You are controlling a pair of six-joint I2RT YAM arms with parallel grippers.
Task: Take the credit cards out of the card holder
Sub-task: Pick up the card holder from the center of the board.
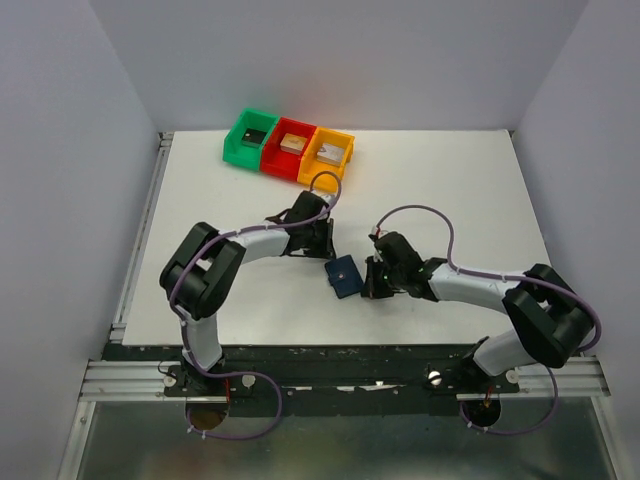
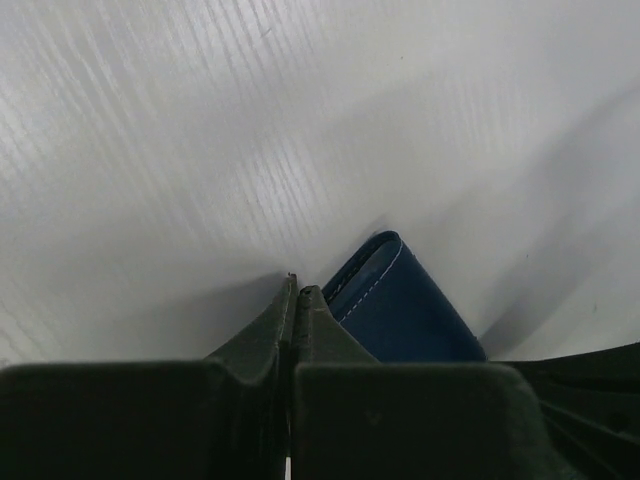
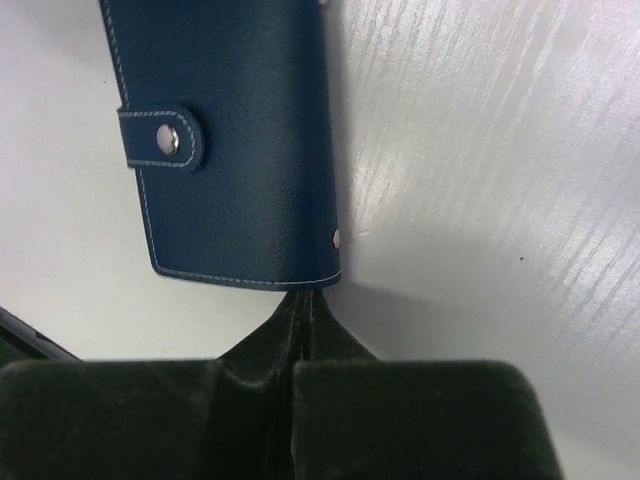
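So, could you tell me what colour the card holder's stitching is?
White stitching on the card holder; clearest in right wrist view.

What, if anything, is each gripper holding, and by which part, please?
The left gripper is shut on nothing, with the card holder beside it. The right gripper is shut, its tips at the holder's edge near one corner; a pinch cannot be told.

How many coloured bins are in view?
3, side by side at the far edge: green bin left, red bin middle, orange bin right. None seems hidden.
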